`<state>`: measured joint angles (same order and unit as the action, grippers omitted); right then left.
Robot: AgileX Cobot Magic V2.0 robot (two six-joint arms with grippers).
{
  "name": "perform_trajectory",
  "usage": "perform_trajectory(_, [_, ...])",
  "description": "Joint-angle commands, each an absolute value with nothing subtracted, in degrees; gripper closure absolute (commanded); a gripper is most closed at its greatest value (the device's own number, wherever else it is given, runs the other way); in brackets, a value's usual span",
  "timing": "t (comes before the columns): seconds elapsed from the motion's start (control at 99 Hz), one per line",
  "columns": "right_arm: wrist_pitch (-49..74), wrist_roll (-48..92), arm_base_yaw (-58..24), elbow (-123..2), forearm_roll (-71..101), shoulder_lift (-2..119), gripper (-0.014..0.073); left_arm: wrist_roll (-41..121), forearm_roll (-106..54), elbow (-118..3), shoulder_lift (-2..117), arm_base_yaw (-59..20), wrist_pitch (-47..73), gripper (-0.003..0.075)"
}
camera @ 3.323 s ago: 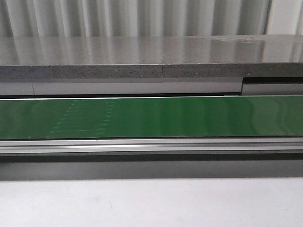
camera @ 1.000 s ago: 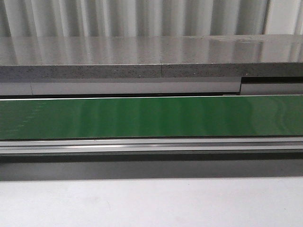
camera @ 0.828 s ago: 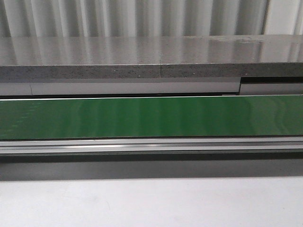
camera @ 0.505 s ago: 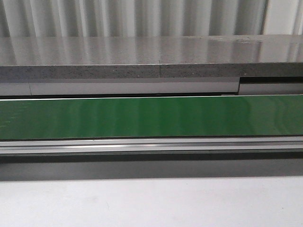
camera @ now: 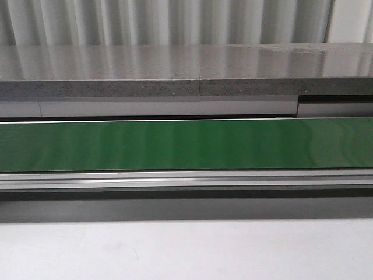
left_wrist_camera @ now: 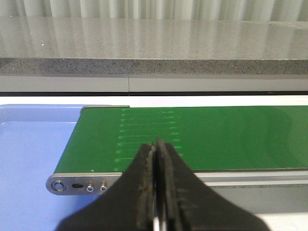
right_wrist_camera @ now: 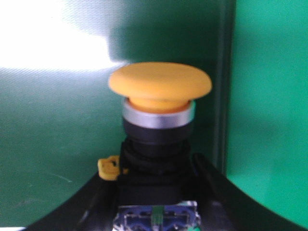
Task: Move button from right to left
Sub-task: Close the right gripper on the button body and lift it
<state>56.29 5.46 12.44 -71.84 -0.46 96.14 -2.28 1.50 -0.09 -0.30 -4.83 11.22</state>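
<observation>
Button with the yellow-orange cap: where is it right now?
Only the right wrist view shows the yellow-orange mushroom-cap push button: gripped at its black collar by the right end effector, above the green belt.

An industrial work cell: a green conveyor belt [camera: 186, 144] in an aluminium rail [camera: 186, 179] runs 9 to 3 o'clock, backed at 12 o'clock by a speckled grey counter [camera: 186, 70] and corrugated metal wall [camera: 175, 20].
</observation>
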Motion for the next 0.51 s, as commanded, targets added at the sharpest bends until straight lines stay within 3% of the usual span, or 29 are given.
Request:
perform_trajectory(0.0, [54.78,6.02,12.61,-72.99,-0.69,93.9,0.0316,-2.82,1.46,1.42,-2.22,-4.91,6.82,0.074])
perform_trajectory(0.172, [54.6,6.02,12.61,-72.99,-0.69,93.9,0.0218,-2.82,1.46,1.42,-2.22,-4.91,6.82,0.074])
perform_trajectory(0.343, [54.54,6.02,12.61,-72.99,0.41,93.72,0.0043,-2.82,1.46,1.42,-2.22,-4.91,6.82,0.074])
perform_trajectory(0.495, [53.52,6.02,12.61,-72.99,0.76,92.21,0.0031,-2.82,1.46,1.42,-2.22,-4.91,6.82,0.074])
